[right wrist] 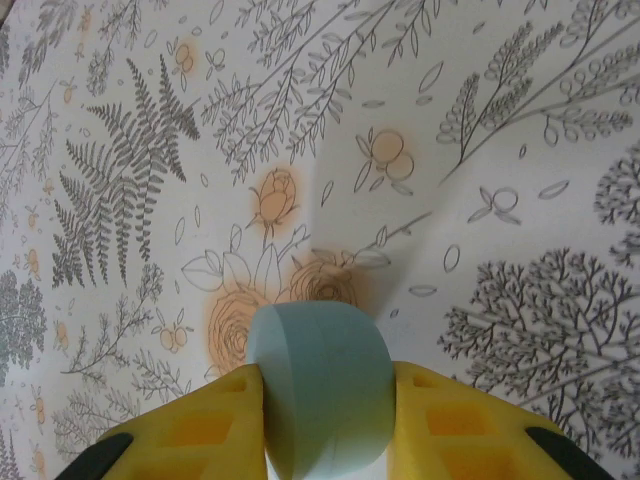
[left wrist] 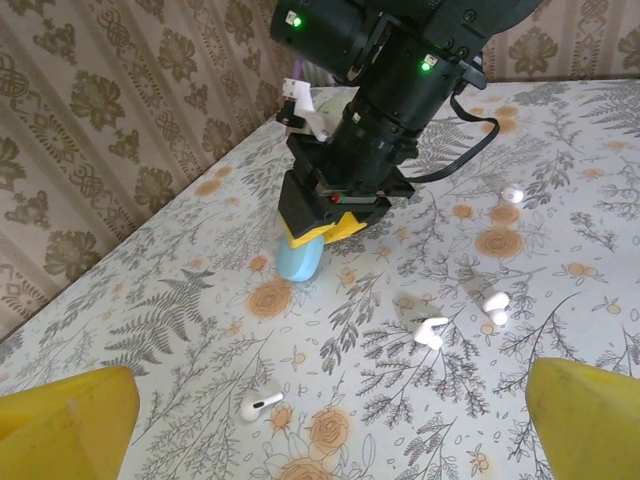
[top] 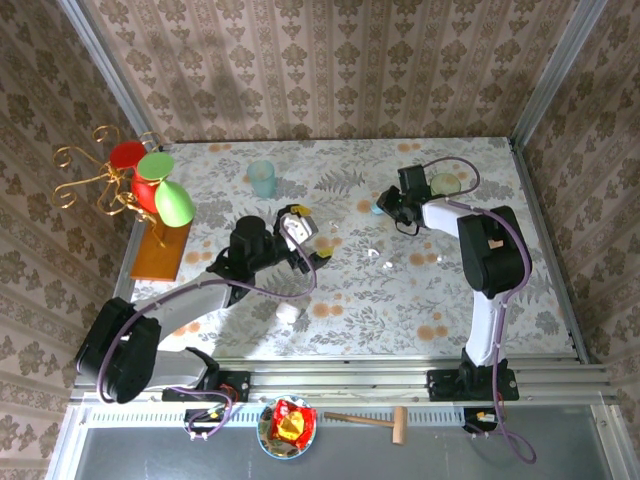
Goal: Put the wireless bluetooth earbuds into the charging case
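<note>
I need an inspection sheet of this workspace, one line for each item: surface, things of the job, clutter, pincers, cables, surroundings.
Surface: flower-print tablecloth, flat, no spill seen.
Job's things: several earbuds lie loose on the cloth; light blue case stands upright in the right pincer.
Clutter: teal cup, clear round container, white rounded piece, ornament stand on a wooden board.
Pincers: left pincer open, holds nothing; right pincer shut on the light blue case.
Cables: left arm cable and right arm cable, neither on the earbuds.
Surroundings: patterned walls; candy bowl and wooden mallet beyond the near rail.
</note>
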Robot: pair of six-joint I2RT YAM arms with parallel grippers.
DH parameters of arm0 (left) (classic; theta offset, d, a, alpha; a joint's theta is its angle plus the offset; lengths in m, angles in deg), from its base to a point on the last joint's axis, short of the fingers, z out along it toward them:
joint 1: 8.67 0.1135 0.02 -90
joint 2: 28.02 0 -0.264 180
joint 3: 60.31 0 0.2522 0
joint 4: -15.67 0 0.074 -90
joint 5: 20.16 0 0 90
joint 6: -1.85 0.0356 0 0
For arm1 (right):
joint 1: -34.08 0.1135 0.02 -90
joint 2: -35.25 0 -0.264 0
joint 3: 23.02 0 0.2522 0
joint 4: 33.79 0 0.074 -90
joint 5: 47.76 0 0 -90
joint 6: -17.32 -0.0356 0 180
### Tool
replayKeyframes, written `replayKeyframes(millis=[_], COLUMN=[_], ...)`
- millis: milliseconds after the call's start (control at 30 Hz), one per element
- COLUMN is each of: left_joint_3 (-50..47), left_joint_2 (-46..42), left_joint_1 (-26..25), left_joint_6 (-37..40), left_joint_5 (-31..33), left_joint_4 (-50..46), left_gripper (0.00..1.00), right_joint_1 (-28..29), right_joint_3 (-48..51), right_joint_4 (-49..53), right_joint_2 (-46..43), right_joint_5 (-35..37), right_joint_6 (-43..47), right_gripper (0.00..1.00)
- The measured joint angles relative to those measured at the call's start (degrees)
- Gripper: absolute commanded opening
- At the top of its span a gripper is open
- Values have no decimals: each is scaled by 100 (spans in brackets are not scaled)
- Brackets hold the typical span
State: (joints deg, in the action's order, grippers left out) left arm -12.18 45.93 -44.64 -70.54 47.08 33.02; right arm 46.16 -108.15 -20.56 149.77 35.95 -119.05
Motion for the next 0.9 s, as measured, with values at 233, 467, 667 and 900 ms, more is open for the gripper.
replayKeyframes(millis=[233,467,667,900], left_joint_3=[0,0,96,417], left_joint_2=[-164,-219,-155,28], left_joint_1=[0,48,186,455], left_joint_6=[-28,-380,-874,-1725], left_joint_5=[417,1012,1591,2074], left_joint_4=[-223,-444,-909,-1410], left_gripper=[100,100,100,100], right_joint_1=[-59,7,684,2531], right_joint_3=[-61,798,1985,3246], right_joint_4=[407,581,103,-645], right_joint_2=[0,-1152,-2721,-3488], right_joint_5=[442,748,472,-435], right_joint_6=[450,1300,2371,3661], right_gripper=[68,88,90,92])
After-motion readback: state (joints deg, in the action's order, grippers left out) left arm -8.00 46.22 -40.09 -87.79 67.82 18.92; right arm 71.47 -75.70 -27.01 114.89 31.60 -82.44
